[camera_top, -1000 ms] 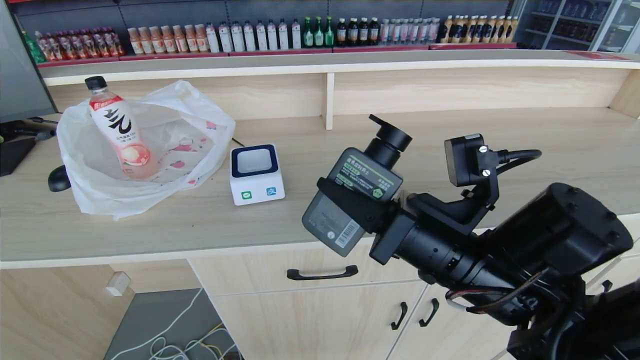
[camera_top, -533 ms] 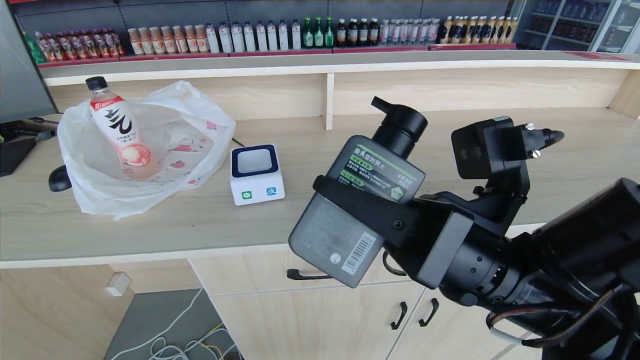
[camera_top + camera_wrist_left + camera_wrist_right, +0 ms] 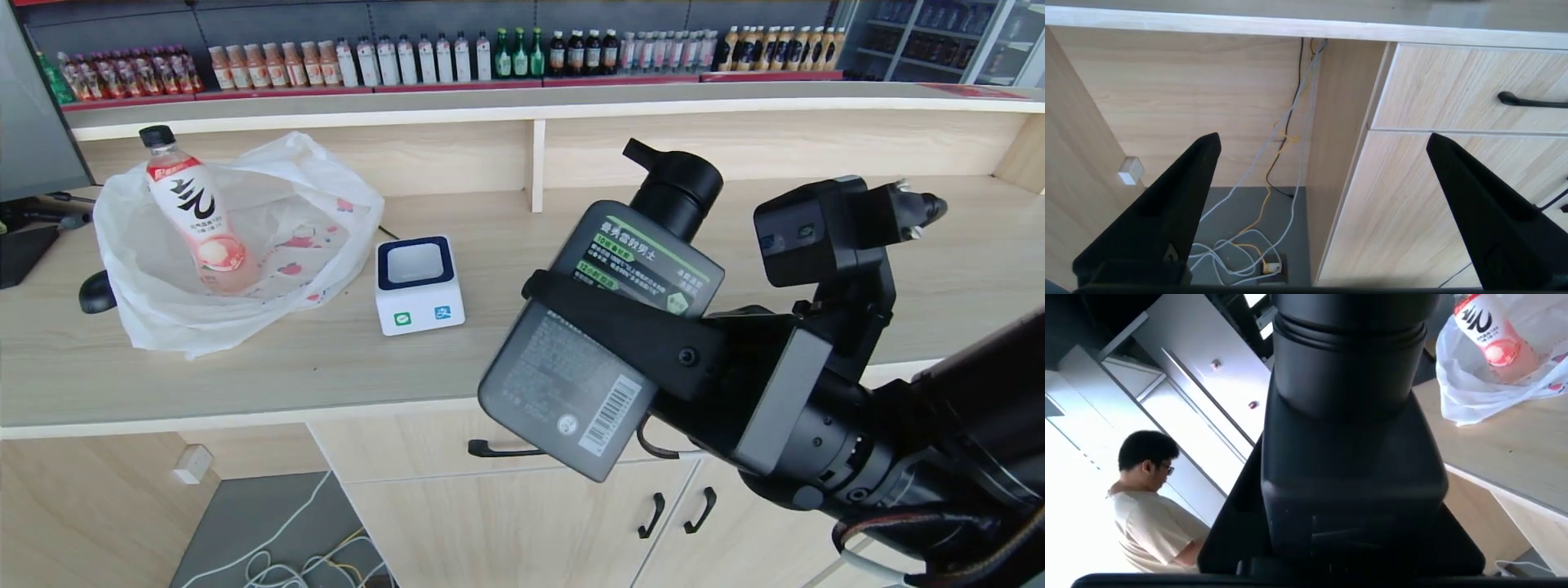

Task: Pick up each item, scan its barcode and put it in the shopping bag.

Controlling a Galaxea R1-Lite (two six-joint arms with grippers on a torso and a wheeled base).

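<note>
Head view: right gripper [image 3: 563,306] was clamped across the middle of the pump bottle [image 3: 563,384], one finger banding its face. The bottle hung in the air off the counter [image 3: 898,245], about 4 o'clock from the scanner [image 3: 418,282]. The shopping bag [image 3: 163,310] sat at 9 o'clock from the scanner, open, with the peach drink bottle [image 3: 196,212] leaning inside.

Right wrist view added the pump bottle [image 3: 1347,416] close up along its body, plain dark collar and shoulders, with the shopping bag [image 3: 1511,392] and peach drink bottle [image 3: 1486,331] beyond it.

Left wrist view covered the left gripper [image 3: 1323,139]: fingers [image 3: 1167,212] spread wide, nothing between them, cabinet fronts [image 3: 1437,90] and floor cables [image 3: 1241,245] behind.

Long axis in head view ran 7 to 1 o'clock: flat base at 7, pump head [image 3: 678,184] at 1, spout tip toward 11.

Look: dark grey, flat-sided, rectangular body, black pump. It had a green-and-white label [image 3: 645,265] on the upper half, fine print below it and a white barcode [image 3: 611,414] at the lower corner by the base, all facing the camera.
</note>
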